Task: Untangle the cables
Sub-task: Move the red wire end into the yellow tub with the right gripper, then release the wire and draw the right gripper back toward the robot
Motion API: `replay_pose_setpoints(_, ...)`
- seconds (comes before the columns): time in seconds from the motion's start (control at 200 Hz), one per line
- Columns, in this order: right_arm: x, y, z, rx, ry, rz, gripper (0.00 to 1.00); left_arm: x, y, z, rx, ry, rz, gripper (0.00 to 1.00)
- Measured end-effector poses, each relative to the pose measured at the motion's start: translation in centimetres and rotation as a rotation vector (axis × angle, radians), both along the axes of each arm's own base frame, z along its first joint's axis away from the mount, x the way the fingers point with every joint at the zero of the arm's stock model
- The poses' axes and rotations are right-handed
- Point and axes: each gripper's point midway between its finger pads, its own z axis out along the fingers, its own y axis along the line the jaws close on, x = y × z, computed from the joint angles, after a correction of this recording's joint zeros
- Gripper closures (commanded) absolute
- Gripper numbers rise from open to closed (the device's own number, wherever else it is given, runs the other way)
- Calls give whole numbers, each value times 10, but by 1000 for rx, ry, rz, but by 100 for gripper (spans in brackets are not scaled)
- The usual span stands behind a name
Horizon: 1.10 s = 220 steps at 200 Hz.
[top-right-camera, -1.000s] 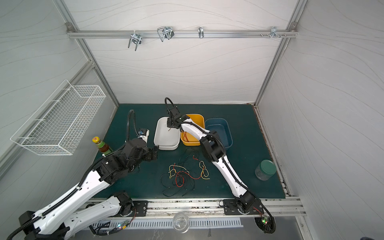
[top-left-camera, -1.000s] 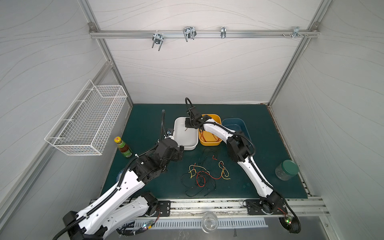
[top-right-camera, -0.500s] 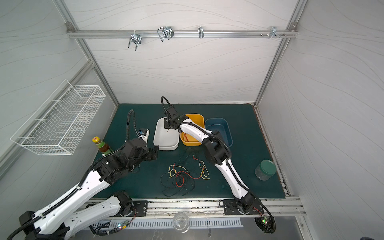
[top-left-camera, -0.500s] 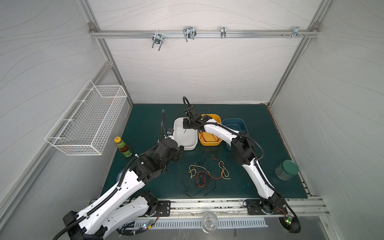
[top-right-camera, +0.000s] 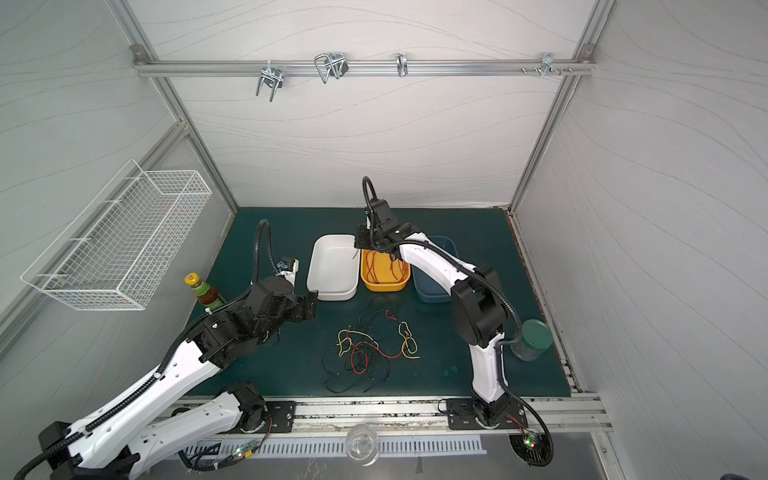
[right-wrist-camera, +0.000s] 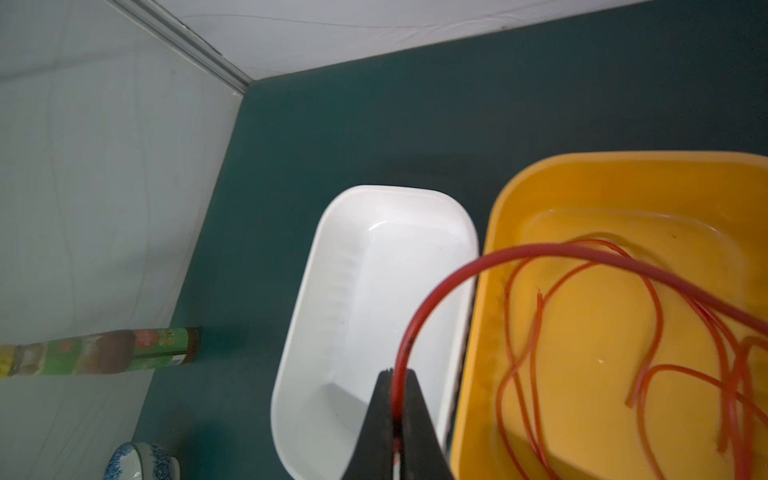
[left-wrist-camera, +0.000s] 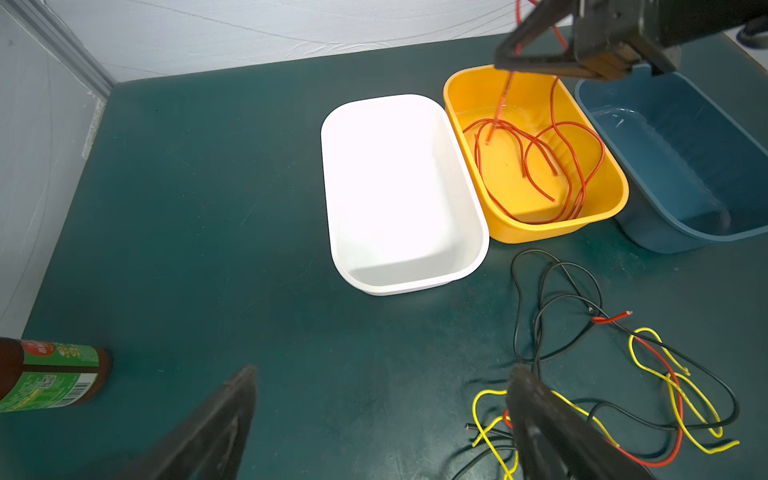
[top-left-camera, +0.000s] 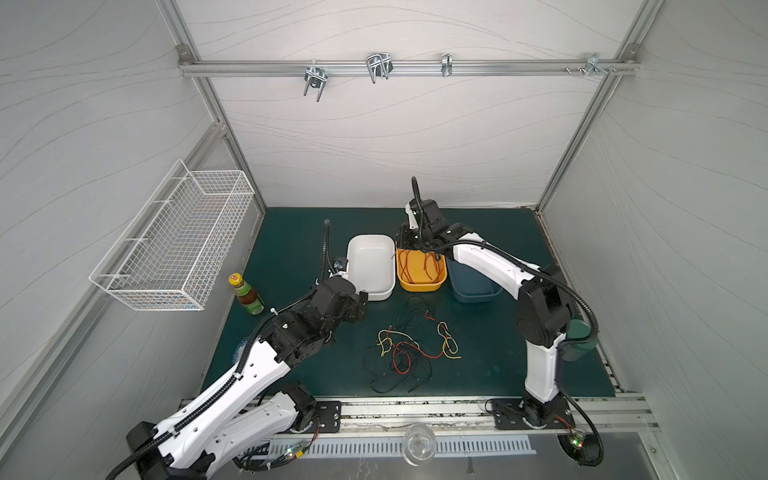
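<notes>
**Right gripper pinching a red cable over the orange bin; tangle on the counter**

Right gripper: jaws closed tight on a red cable. The cable arcs out of the tips and drops into the orange bin. More loose red cables lie looped on that bin's floor. In both top views the wrist body hides the tips.

Left gripper: fingers spread wide with nothing between them, over the counter near the white bin. Only the two blurred finger ends show in the left wrist view. One of them covers part of the tangle.

Tangle of cables: red, black and yellow strands lie on the counter in front of the bins, well apart from the right gripper. Which strand crosses over which is hard to make out from above.

Blue bin: beside the orange bin, cut off at the frame edge, and partly behind the right arm in both top views.

Sauce bottle: green label with a barcode and a QR code, print too small to read, neck cut off.

Jar with green lid: half hidden behind the right arm in a top view.

Blue-and-white ceramic piece: cut off, so I cannot tell what it is.
</notes>
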Motion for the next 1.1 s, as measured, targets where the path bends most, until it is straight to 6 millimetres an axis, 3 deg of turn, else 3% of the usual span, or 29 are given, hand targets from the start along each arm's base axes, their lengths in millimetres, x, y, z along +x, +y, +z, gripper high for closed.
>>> replay_pose_setpoints(0.2,4,-35,-37,-9,105,-26,100,1,0,-1,6,5,-1,5)
replay_pose_setpoints(0.41,7,-30,-52,11,150,9,100,1,-1,-3,10,9,-1,5)
replay_pose_setpoints(0.57,16,-24,-88,-33,208,27,100,1,-1,-3,14,9,-2,5)
replay_pose_setpoints(0.755,13,-33,-124,-84,289,19,100,1,0,-3,17,7,-1,5)
replay_pose_setpoints(1.101,12,-34,-110,-126,265,40,67,1,0,-3,19,7,-2,5)
